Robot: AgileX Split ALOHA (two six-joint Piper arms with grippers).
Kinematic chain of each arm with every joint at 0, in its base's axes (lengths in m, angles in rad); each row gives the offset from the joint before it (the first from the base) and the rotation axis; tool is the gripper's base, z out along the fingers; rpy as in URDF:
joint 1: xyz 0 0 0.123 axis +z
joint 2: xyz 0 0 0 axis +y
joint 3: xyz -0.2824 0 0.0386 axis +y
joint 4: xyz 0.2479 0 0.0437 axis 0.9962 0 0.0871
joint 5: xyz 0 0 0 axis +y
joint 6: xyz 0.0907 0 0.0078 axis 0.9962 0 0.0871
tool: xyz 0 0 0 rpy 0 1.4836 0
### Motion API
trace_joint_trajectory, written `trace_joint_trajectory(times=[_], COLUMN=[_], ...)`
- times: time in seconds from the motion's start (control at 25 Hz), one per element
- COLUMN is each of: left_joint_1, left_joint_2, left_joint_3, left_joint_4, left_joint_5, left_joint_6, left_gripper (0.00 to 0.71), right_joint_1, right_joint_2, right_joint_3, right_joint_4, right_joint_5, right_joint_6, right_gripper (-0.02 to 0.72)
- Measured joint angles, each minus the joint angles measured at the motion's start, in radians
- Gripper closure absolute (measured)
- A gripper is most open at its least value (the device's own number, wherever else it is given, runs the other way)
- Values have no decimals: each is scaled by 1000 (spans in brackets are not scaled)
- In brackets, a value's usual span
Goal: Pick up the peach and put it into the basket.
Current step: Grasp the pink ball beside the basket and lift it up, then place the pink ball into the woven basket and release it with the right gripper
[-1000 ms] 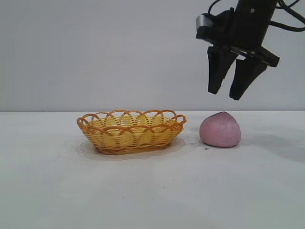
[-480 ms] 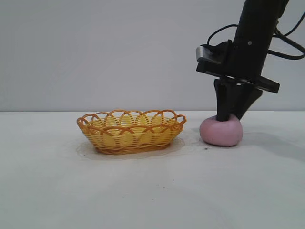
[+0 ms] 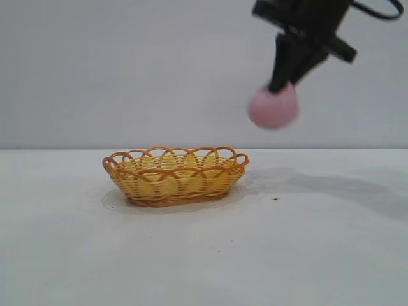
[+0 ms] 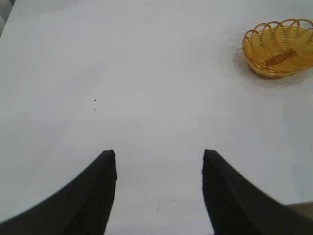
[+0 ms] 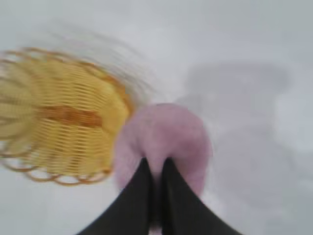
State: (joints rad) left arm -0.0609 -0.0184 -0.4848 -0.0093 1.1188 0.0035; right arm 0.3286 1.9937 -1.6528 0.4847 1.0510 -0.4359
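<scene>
At upper right, right gripper (image 3: pixel 285 86) pinching peach (image 3: pixel 273 108), seemingly shallowly; carry gently over basket (image 3: pixel 175 175) before releasing.

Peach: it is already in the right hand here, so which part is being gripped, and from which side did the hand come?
The right hand pinches the peach at its top, coming from above. Its fingers stand almost shut and sink into the soft rounded lump, which hangs beneath them, clear of the table and to the right of the basket.
</scene>
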Motion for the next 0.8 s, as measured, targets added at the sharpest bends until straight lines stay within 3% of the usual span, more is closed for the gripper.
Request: trace_joint_trajectory(times=[0.36,0.8], left_joint_1=[0,0], left_joint_2=[0,0], left_joint_3=[0,0], left_joint_4=[0,0], left_joint_5=[0,0], left_joint_6=[0,0], left_gripper=[326,326], right_joint_1=[215,224], right_joint_2=[53,191], right_joint_3=[0,0], right_joint_4=[4,-8], right_joint_5=[-147,-213], right_joint_6=[-24,-11], right_gripper=[703,703])
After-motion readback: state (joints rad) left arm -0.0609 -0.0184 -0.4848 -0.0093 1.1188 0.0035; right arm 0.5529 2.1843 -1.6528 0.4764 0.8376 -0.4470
